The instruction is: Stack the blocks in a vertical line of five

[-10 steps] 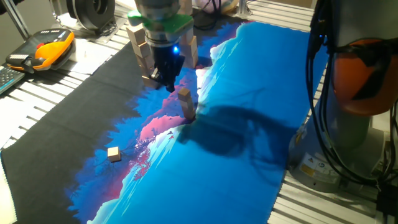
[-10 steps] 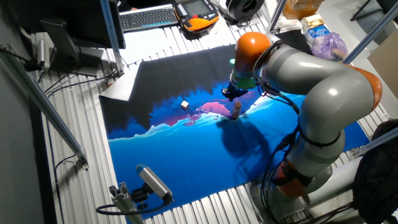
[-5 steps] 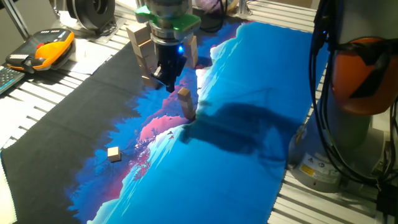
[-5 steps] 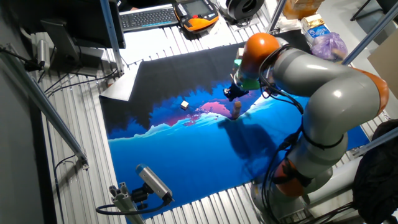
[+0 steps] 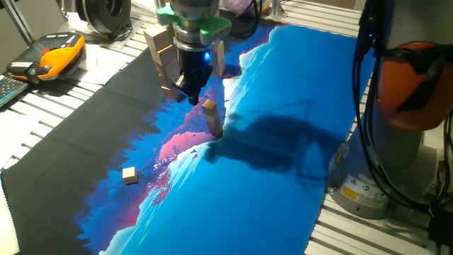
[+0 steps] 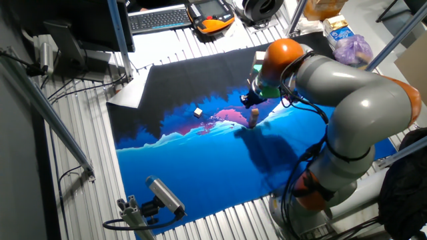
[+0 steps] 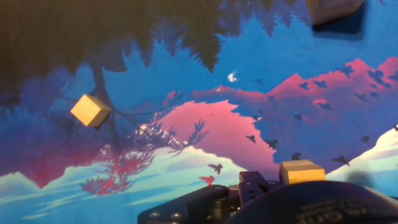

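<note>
Jaws state: cannot tell; the dark gripper tip shows in both fixed views but too small and dim to see the gap, nothing seen held between them. Gripper hangs above and just behind the stack of blocks, not touching it. Stack stands upright on the mat near the pink mountain print; exact block count hard to read, a few cubes. In the hand view, the top of the stack shows at the lower edge, just beside the dark gripper body. One loose block lies alone on the mat, well apart from the stack, toward the dark forest part of the print; same cube seen in the hand view, tilted corner-on. Taller wooden towers stand behind the gripper at the mat's far edge. Orange handheld controller on the desk, off the mat. Grey arm arches over the mat.
</note>
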Robot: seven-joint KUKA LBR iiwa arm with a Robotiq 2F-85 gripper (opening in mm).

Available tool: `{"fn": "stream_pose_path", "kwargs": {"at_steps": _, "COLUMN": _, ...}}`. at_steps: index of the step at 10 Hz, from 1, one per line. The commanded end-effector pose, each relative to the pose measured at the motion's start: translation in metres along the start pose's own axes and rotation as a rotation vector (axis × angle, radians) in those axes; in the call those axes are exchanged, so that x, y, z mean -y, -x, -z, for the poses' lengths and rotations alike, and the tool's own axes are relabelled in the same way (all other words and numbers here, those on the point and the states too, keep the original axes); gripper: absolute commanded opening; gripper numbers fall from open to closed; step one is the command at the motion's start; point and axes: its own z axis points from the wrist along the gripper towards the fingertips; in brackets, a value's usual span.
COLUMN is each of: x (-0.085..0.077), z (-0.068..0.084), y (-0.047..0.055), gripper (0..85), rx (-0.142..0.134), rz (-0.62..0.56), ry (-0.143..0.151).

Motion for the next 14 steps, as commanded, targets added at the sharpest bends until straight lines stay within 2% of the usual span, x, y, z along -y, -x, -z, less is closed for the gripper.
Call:
{"fn": "stream_pose_path", "kwargs": {"at_steps": 1, "x": 0.000, "z": 0.000, "y": 0.000, "gripper": 0.0, "rx": -0.010, "rz": -0.007, "ry": -0.004}}
{"fn": "stream_pose_path", "kwargs": {"at_steps": 2, "x": -0.008, "z": 0.000, "y": 0.001, "gripper": 0.0, "rx": -0.031, "rz": -0.014, "ry": -0.012}}
{"fn": "stream_pose_path", "kwargs": {"at_steps": 3, "x": -0.030, "z": 0.002, "y": 0.002, "gripper": 17.0, "rx": -0.044, "rz": -0.032, "ry": -0.058}}
{"fn": "stream_pose_path", "kwargs": {"at_steps": 4, "x": -0.049, "z": 0.001, "y": 0.003, "gripper": 34.0, "rx": -0.046, "rz": -0.045, "ry": -0.076}}
{"fn": "stream_pose_path", "kwargs": {"at_steps": 6, "x": -0.073, "z": -0.009, "y": 0.011, "gripper": 34.0, "rx": -0.048, "rz": -0.053, "ry": -0.068}}
{"fn": "stream_pose_path", "kwargs": {"at_steps": 7, "x": -0.086, "z": -0.019, "y": 0.017, "gripper": 34.0, "rx": -0.058, "rz": -0.077, "ry": -0.053}}
{"fn": "stream_pose_path", "kwargs": {"at_steps": 8, "x": -0.099, "z": -0.028, "y": 0.019, "gripper": 34.0, "rx": -0.052, "rz": -0.106, "ry": -0.051}}
{"fn": "stream_pose_path", "kwargs": {"at_steps": 9, "x": -0.114, "z": -0.037, "y": 0.021, "gripper": 51.0, "rx": -0.042, "rz": -0.139, "ry": -0.051}}
{"fn": "stream_pose_path", "kwargs": {"at_steps": 11, "x": -0.137, "z": -0.056, "y": 0.024, "gripper": 51.0, "rx": -0.025, "rz": -0.189, "ry": -0.057}}
{"fn": "stream_pose_path", "kwargs": {"at_steps": 14, "x": -0.155, "z": -0.081, "y": 0.025, "gripper": 51.0, "rx": -0.013, "rz": -0.223, "ry": -0.049}}
